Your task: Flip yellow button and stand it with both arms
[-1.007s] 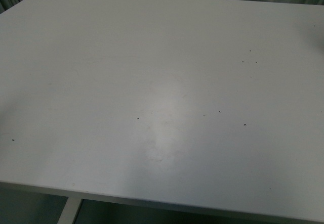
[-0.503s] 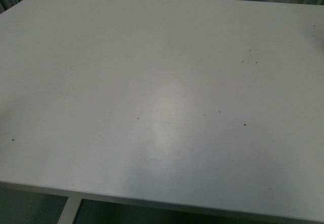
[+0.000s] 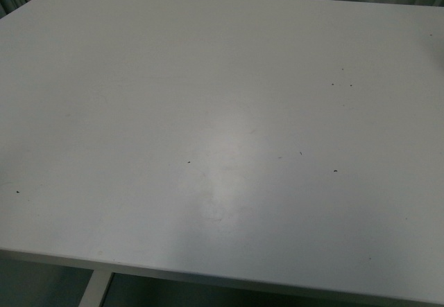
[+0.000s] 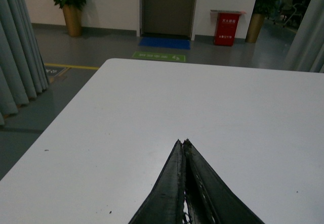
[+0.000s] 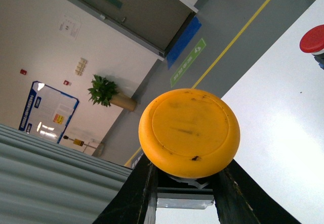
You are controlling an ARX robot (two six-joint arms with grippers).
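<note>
The two dark fingers (image 5: 132, 198) of the right gripper (image 5: 187, 173) stood one on each side of the yellow button (image 5: 189, 132) and were closed on its body, so the button was held between them. Its round orange-yellow cap faced the wrist camera and covered almost all of the body; only a small grey part showed under the cap, between the fingers. The cap carried a few dark marks. Behind the button, the white table (image 5: 283, 133) lay in the right wrist view, and a red button (image 5: 314, 38) stood on it, well apart from the yellow one and cut by the picture edge. Farther away there was a grey floor with a yellow line (image 5: 238, 37), a green floor sign (image 5: 186, 62), a blue mat (image 5: 183, 41), a door (image 5: 136, 6) and a potted plant (image 5: 104, 92) by the wall.

The fingers (image 4: 169, 188) of the left gripper (image 4: 183, 143) were pressed together at the tips and held nothing. They pointed over the table (image 4: 152, 107). Beyond the table edge were a grey curtain (image 4: 20, 57) and a red bin (image 4: 225, 29).

The front view showed mostly the table top (image 3: 139, 78), white with some small dark specks (image 3: 335, 171).
</note>
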